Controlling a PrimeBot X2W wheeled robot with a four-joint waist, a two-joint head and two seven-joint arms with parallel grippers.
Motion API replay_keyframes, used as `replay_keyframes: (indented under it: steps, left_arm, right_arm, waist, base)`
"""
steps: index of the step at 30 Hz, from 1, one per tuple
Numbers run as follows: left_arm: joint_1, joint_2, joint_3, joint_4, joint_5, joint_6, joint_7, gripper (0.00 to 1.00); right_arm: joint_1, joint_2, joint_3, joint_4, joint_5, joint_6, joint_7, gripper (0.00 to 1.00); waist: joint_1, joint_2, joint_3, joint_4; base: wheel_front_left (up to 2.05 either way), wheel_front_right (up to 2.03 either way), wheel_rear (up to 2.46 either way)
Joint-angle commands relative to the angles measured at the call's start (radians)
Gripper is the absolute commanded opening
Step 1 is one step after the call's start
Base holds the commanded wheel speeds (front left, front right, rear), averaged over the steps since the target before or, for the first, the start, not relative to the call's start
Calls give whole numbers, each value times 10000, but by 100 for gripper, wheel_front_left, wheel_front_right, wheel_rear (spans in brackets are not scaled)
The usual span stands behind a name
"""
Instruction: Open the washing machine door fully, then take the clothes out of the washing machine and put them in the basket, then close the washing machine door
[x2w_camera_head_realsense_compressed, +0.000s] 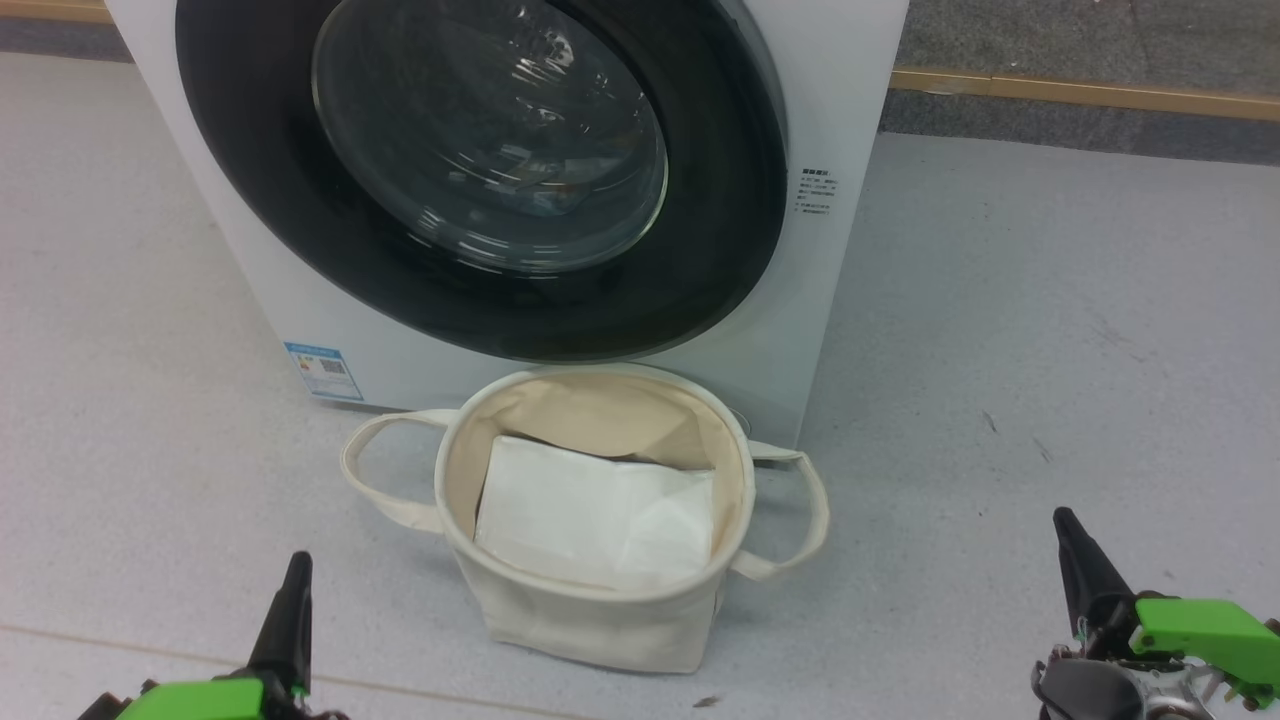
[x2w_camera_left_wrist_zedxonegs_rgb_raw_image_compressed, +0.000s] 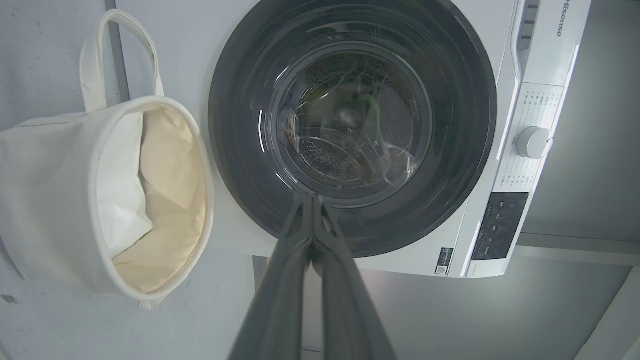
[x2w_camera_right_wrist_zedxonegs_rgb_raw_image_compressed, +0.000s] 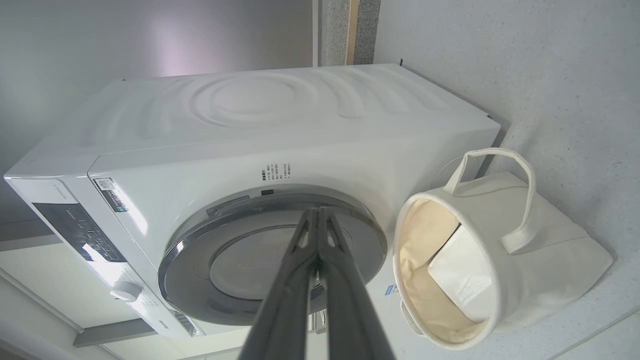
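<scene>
Slightly ajar door (x2w_camera_head_realsense_compressed: 490, 140) dead ahead past the basket (x2w_camera_head_realsense_compressed: 590, 620); left gripper (x2w_camera_left_wrist_zedxonegs_rgb_raw_image_compressed: 309, 200) and right gripper (x2w_camera_right_wrist_zedxonegs_rgb_raw_image_compressed: 317, 212) equally far, fingers pressed together

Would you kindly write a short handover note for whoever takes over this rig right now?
Left gripper: shut, empty.
Right gripper: shut, empty.
The washing machine door is slightly ajar.
The basket stands on the floor before the washing machine, holding a white folded sheet.
Done: nothing evident.
To do: open the door fully, move the clothes (unclear through the glass) into the basket, close the door.
</scene>
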Motion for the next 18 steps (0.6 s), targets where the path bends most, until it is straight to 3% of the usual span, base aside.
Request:
replay_keyframes:
  steps: [1,18]
  left_arm:
    - [-449,62,306,-277,33,-69,48,0]
    - [-449,62,306,-277,33,-69,47,0]
  right_arm:
    - [-149,-58,204,-357,-31,29,73,0]
    - [-149,-58,204,-357,-31,29,73,0]
  waist:
    - [0,0,0,0]
    - [0,0,0,0]
  base:
    - [0,0,0]
    - [0,0,0]
